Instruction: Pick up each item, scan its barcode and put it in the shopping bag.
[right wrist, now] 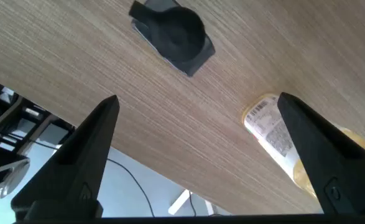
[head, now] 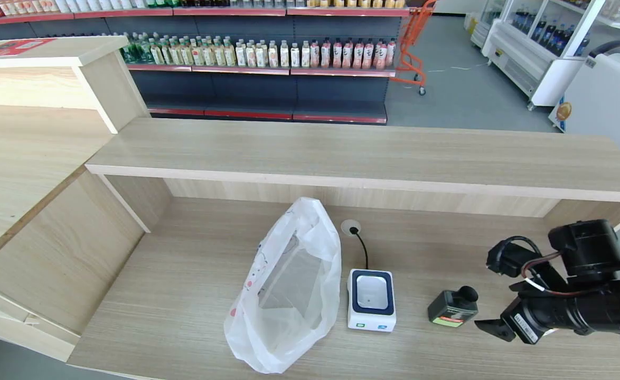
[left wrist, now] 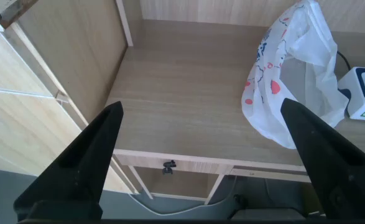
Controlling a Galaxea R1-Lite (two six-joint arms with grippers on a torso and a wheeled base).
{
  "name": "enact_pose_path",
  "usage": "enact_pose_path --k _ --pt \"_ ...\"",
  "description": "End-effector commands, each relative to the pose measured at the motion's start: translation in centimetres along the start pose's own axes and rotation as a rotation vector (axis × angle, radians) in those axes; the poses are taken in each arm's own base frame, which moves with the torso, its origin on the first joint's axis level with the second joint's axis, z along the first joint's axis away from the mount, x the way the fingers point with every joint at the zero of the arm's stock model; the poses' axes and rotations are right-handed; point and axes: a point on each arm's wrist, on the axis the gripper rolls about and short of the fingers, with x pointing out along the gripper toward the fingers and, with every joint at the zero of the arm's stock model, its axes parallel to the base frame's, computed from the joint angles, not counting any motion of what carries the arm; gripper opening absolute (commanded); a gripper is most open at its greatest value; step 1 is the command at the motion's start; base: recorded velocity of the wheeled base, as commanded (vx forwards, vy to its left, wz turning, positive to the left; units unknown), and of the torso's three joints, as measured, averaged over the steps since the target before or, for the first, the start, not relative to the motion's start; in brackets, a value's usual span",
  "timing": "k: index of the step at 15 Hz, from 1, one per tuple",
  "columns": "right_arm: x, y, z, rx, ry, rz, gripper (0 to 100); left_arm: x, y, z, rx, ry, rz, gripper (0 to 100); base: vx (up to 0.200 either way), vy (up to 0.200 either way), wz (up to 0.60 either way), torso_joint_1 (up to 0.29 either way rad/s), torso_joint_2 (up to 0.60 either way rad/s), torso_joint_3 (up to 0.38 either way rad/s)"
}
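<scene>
On the pale wooden bench point(head: 183, 295) the floppy white plastic shopping bag point(head: 289, 316) slumps, and its mouth may fold shut. Beside the white box scanner point(head: 372, 298) sits the small dark square bottle point(head: 452, 309). The right hand point(right wrist: 198, 102), wide open and empty, could knock it over.

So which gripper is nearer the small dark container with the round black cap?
Right. The right gripper hangs just to the dark container's right, above the wooden counter; the left gripper is by the counter's near edge, beyond the white plastic bag.
</scene>
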Motion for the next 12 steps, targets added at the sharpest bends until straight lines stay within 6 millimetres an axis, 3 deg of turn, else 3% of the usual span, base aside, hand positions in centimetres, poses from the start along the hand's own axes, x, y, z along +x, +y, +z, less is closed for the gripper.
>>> enact_pose_path --k 1,6,12 --pt "3.2 0.6 -1.1 -0.043 0.038 0.098 100 0.0 0.0 0.0 0.000 0.001 0.000 100 0.000 0.000 0.00 0.000 0.00 0.000" --pt "6.9 0.3 -0.6 -0.170 -0.098 0.138 100 0.0 0.0 0.0 0.000 -0.001 0.000 100 0.000 0.000 0.00 0.000 0.00 0.000" --pt "9.4 0.5 -0.7 -0.189 -0.130 0.195 100 0.0 0.0 0.0 0.000 -0.001 0.000 100 0.000 0.000 0.00 0.000 0.00 0.000"
